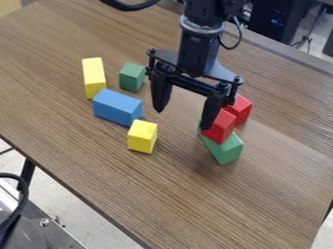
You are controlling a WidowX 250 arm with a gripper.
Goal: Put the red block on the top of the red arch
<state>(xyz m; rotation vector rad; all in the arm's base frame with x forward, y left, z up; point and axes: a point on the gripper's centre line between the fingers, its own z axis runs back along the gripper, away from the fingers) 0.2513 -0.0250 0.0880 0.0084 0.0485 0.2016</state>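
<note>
The black two-finger gripper [183,119] hangs over the middle of the worktop [78,146], open, its fingers spread wide with a gap between them. The finger on the view's right comes down in front of two red pieces and partly hides them. The nearer, a small red block with flat faces [222,127], sits by that fingertip, apparently on top of a green block [226,150]; whether finger and block touch, I cannot tell. The other red piece [240,110] is just behind, towards the top right of the view. Which of the two is the arch cannot be made out, as no arch opening shows on either.

Across the gap, towards the view's left, stands a short yellow block [141,136]. A longer blue rectangular block [117,107] lies just beside it, up and to the left. Beyond the blue one are a small green block [132,77] and, farther left, a long yellow rectangular block [94,78], its lower end near the blue block's upper corner. The worktop is brown with a wood grain, and pale floor [71,204] shows past its lower left edge.
</note>
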